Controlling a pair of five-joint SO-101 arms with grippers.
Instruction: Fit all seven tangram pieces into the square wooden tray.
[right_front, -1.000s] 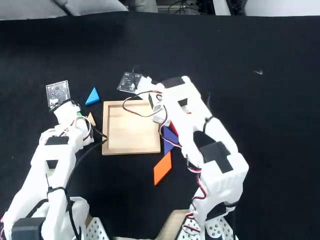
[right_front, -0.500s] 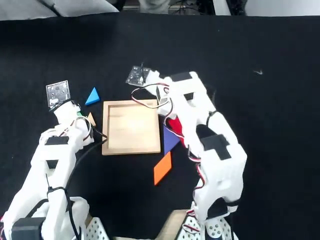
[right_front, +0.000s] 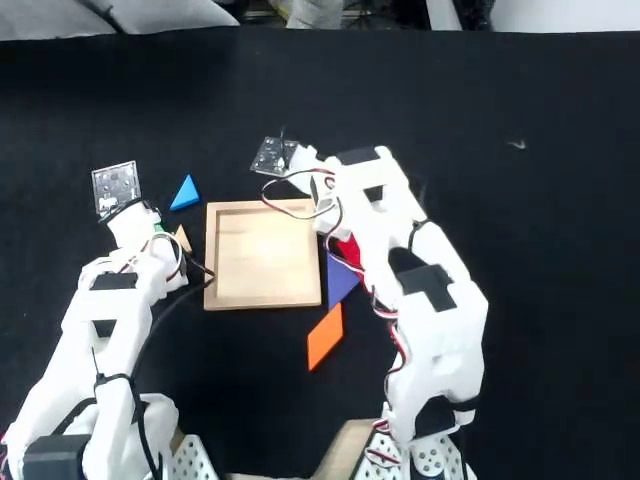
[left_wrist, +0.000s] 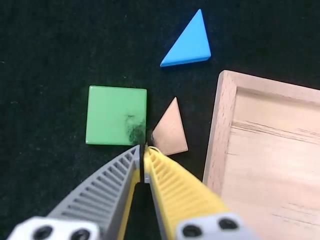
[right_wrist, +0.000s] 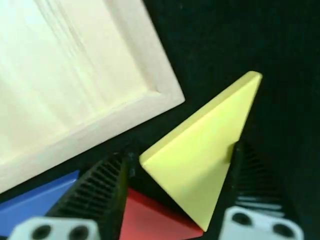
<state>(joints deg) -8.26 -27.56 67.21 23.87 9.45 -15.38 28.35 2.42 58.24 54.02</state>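
Left fingers (left_wrist: 167, 175): together, beside green square (left_wrist: 116, 115). Right fingers (right_wrist: 97, 192): open around yellow triangle (right_wrist: 200, 155), by tray (right_wrist: 145, 50) corner.

Seven pieces in all: five triangles (sky-blue triangle (left_wrist: 187, 42), tan triangle (left_wrist: 170, 131), yellow triangle (right_wrist: 202, 155), red triangle (right_wrist: 150, 220), dark blue triangle (right_front: 340, 280)), one square (left_wrist: 116, 115), green, and one parallelogram (right_front: 325, 336), orange. One tray (right_front: 262, 255). Two arms.
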